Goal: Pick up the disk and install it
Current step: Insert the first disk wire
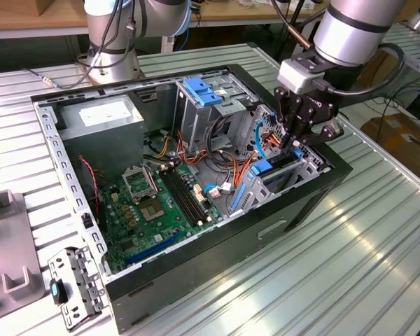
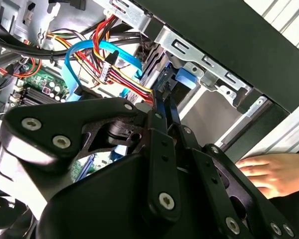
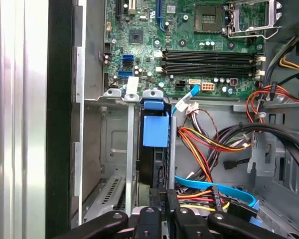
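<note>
Disk (image 3: 155, 130) upright in bay, cables (image 3: 209, 144) beside, gripper (image 3: 162, 201) above.

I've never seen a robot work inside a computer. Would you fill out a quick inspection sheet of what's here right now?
Surface: ribbed metal table carrying an open computer case.
Job's things: the disk, blue-framed, stands on edge in the drive bay below the gripper.
Clutter: metal bracket and grey moulded fixture on the table beside the case.
Gripper: gripper reaches into the case at the drive bay; its fingers look closed on the disk's edge.
Cables: blue flat cable and red, yellow and orange wire bundles run beside the bay.
Surroundings: a person's hand rests outside the case; a second arm's base stands behind.
</note>
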{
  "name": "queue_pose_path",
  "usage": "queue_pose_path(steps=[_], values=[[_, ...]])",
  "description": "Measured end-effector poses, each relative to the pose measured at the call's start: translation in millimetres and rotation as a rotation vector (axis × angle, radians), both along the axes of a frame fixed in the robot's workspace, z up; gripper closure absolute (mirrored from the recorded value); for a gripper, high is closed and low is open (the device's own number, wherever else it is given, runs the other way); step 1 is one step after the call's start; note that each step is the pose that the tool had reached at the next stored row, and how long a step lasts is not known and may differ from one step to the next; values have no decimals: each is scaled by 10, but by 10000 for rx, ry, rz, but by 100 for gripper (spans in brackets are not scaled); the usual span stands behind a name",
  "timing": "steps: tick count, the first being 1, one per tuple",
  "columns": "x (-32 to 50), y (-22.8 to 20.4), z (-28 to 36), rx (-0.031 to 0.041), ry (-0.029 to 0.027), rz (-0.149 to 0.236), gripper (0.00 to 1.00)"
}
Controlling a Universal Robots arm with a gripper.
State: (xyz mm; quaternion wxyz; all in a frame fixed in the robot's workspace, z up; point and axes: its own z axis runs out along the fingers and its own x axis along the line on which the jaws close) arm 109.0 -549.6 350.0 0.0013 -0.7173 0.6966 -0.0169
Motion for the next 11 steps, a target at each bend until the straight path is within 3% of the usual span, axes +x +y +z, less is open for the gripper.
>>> queue_pose_path(steps=[11], values=[[0, -4, -44, -3, 0, -5, 84]])
